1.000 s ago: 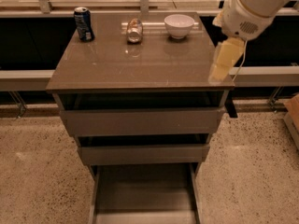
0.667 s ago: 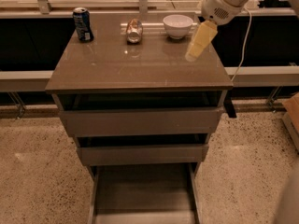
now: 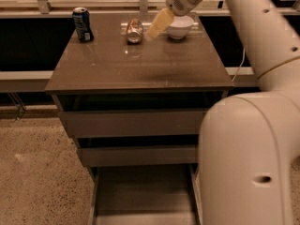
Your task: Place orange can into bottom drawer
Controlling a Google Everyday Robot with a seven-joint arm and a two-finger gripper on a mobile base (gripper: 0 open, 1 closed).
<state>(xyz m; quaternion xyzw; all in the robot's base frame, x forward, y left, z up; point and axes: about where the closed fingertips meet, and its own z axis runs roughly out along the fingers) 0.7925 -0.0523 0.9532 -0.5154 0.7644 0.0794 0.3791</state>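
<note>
The orange can (image 3: 134,30) lies on its side at the back of the cabinet top, shiny tan and silver with a wrinkly body. My gripper (image 3: 158,24) hangs just right of the can, its pale yellow tip pointing down-left toward it, and holds nothing. The bottom drawer (image 3: 144,194) is pulled out at the foot of the cabinet and shows a bare, shallow tray. My white arm fills the right side and hides the drawer's right edge.
A dark blue can (image 3: 83,24) stands at the back left of the cabinet top (image 3: 136,64). A white bowl (image 3: 180,26) sits just right of the gripper. The two upper drawers (image 3: 133,122) are slightly open. Speckled floor lies to the left.
My arm has swung left and toward the back of the cabinet top, from its right edge to beside the orange can. The arm now fills the right of the view.
</note>
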